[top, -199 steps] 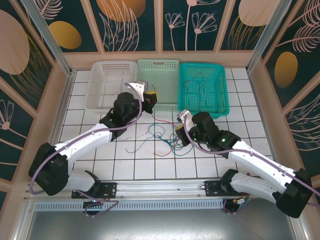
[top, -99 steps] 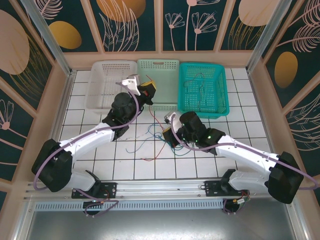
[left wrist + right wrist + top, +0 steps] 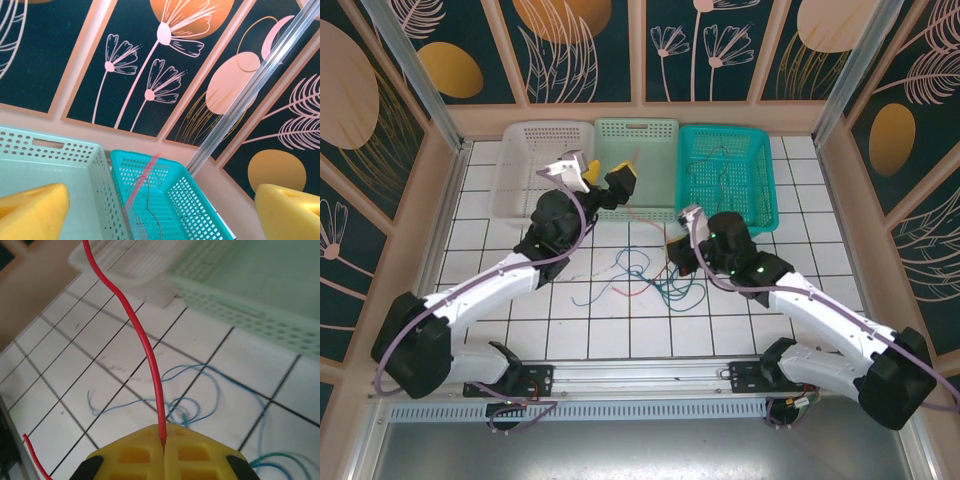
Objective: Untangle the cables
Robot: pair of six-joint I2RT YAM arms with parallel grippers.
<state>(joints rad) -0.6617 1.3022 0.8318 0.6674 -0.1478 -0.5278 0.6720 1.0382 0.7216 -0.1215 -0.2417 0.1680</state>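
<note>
Cables (image 3: 638, 268) sprawl on tiled table (image 3: 800, 170); right gripper (image 3: 164, 450) pinches a red cable (image 3: 155, 375), left gripper (image 3: 606, 177) gapes.

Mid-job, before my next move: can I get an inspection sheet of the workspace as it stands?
Surface: white tiled table, dark grid lines.
Job's things: cables tangled loosely on the tiles, blue, green, red; more wires in the teal basket.
Clutter: white basket and pale green basket at the far edge.
Grippers: left gripper open, pads wide apart; right gripper shut on a red cable.
Cables: lilac arm cables along both arms.
Surroundings: floral wall panels, metal frame post.
</note>
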